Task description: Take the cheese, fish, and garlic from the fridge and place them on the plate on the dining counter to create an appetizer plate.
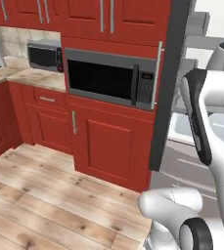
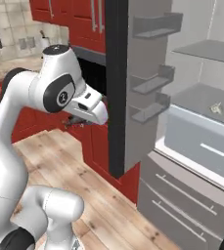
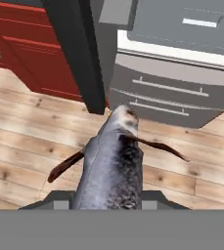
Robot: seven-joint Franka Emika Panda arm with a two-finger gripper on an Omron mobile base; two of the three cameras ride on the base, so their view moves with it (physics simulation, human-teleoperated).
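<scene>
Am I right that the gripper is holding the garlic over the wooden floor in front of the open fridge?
Not quite: the gripper holds the fish, grey with dark fins, as the hand view shows. It is indeed over the wooden floor in front of the open fridge.

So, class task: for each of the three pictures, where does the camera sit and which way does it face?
Left base view: behind the arm's left, facing the built-in microwave; white arm at right.
Right base view: behind its right, facing the open fridge; arm at left.
Hand view: on the hand, looking down along the held fish at the wooden floor.
Both base views share the fridge's dark door.
</scene>
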